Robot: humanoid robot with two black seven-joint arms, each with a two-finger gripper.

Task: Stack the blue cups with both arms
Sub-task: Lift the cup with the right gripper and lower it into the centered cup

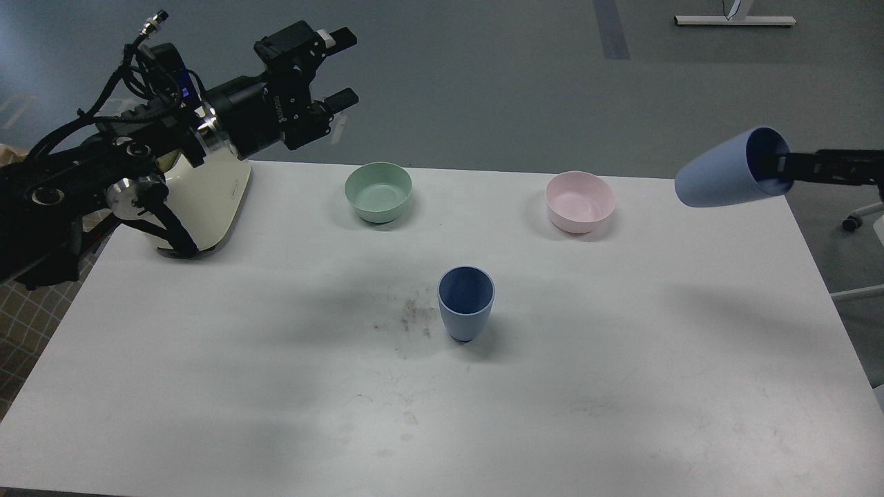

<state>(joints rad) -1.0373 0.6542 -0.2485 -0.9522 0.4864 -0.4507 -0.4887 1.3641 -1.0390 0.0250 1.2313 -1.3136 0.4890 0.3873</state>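
Cup (728,169) sideways on right hand (784,169)

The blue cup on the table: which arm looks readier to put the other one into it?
The right. Its tool already grips the second blue cup in the air; the left tool is open, empty.

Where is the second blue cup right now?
In the head view, the second blue cup is tipped sideways in the right gripper, above the table's far right corner, beside the pink bowl.
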